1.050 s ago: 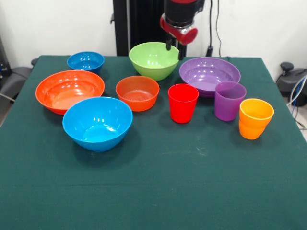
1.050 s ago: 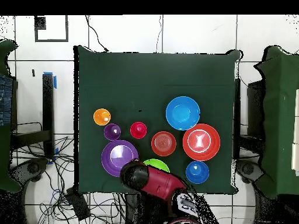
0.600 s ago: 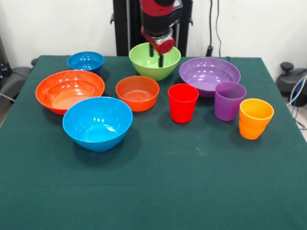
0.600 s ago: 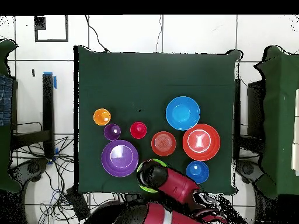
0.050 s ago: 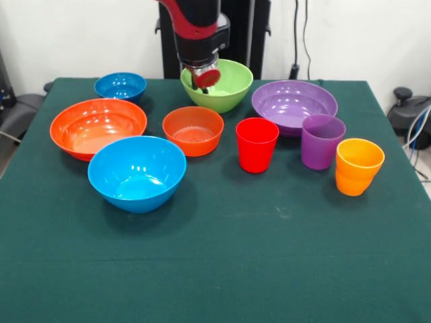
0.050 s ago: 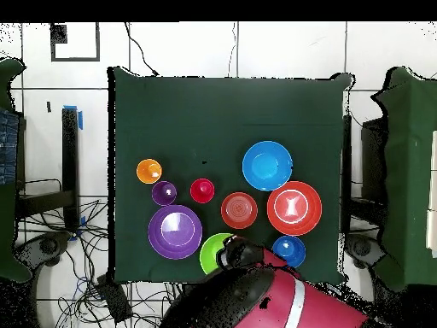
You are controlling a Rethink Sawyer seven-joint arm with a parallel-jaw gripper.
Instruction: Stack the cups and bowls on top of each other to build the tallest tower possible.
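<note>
We count bowls: 6 — orange-red bowl (image 5: 97,126), purple bowl (image 5: 294,104), light blue bowl (image 5: 137,173), lime green bowl (image 5: 225,84), small orange bowl (image 5: 193,130), dark blue bowl (image 5: 120,86) | cups: 3 — red cup (image 5: 256,145), purple cup (image 5: 322,140), orange cup (image 5: 358,166)

Red-black arm reaching down, end effector (image 5: 201,79) low, finger state unclear

Bright even light, white glints on light blue bowl (image 5: 137,173), soft shadows, sharp focus

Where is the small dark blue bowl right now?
In the front view, the small dark blue bowl sits at the table's far left, behind the wide orange-red bowl and left of the lime green bowl.
</note>
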